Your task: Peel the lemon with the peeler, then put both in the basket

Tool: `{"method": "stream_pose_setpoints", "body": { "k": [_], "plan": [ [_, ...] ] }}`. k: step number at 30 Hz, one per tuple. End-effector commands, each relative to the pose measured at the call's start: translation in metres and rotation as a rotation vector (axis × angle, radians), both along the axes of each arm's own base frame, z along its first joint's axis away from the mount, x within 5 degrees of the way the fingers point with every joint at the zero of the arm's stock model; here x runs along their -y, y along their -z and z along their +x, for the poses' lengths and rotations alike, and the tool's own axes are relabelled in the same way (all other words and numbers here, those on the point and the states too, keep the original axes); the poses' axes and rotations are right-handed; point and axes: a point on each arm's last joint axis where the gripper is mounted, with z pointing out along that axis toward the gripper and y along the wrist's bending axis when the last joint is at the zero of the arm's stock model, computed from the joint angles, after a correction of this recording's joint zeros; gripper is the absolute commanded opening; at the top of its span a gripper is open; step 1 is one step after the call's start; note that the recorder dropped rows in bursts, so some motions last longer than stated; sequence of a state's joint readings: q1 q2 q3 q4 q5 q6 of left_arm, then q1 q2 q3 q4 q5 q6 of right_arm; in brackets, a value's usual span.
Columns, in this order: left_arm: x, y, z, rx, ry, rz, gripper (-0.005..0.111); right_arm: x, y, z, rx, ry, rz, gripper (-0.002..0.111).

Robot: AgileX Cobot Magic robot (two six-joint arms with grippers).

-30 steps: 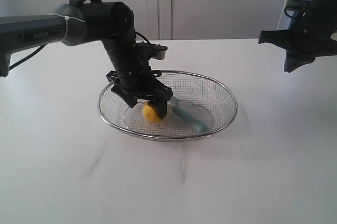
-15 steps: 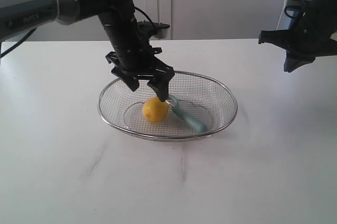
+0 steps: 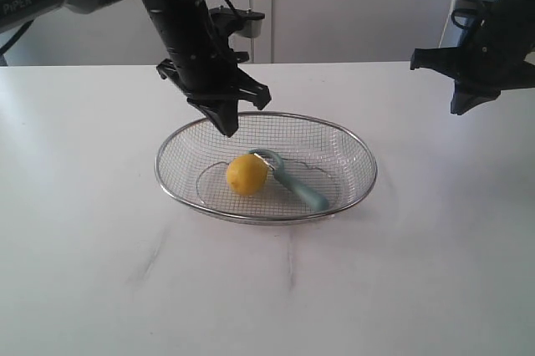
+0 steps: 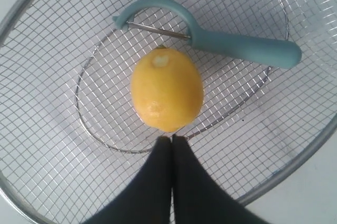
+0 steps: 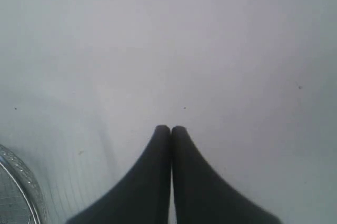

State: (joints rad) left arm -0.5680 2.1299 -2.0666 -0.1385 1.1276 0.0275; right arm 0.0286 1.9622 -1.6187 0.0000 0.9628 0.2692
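Note:
The yellow lemon (image 3: pixel 247 174) lies in the wire basket (image 3: pixel 351 147), with the teal-handled peeler (image 3: pixel 299 188) beside it, blade head against the fruit. From the left wrist camera the lemon (image 4: pixel 167 88) sits on the mesh, the peeler (image 4: pixel 237 49) just beyond it and the basket (image 4: pixel 21 8) rim around both. My left gripper (image 3: pixel 227 128) hangs shut and empty above the lemon; its tips (image 4: pixel 172 139) are pressed together. My right gripper (image 3: pixel 465 105) is raised at the far right, shut and empty, over bare table (image 5: pixel 171 128).
The basket stands mid-table on a white tabletop (image 3: pixel 100 272). A pale wall with cabinet doors (image 3: pixel 351 5) runs behind. The basket's rim (image 5: pixel 21 182) shows at a corner of the right wrist view.
My left gripper rose out of the basket and closed its jaws. The lemon stays in the basket beside the peeler. The right arm has not moved.

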Motion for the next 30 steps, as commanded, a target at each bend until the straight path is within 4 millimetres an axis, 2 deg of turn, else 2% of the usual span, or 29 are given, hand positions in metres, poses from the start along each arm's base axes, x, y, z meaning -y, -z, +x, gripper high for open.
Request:
{"method": "stream_pose_setpoints", "body": {
  "k": [1,6,11,22,30],
  "plan": [
    [-0.003,-0.007,-0.006,-0.025,0.009,0.022,0.0,0.003,-0.004,-0.001,0.013,0.011,0.002,0.0],
    [-0.009,-0.007,-0.004,0.003,0.009,0.09,0.0,0.003,-0.004,-0.001,0.013,0.011,0.002,0.0],
    [-0.028,-0.006,0.005,-0.005,-0.029,0.127,0.0,0.003,-0.004,-0.001,0.013,0.011,0.002,0.0],
    [-0.092,-0.006,0.038,-0.023,-0.215,0.12,0.0,0.003,-0.004,-0.001,0.013,0.011,0.002,0.0],
    [-0.136,-0.007,0.053,-0.034,-0.347,0.114,0.0,0.003,-0.004,-0.001,0.013,0.011,0.002,0.0]
  ]
}}
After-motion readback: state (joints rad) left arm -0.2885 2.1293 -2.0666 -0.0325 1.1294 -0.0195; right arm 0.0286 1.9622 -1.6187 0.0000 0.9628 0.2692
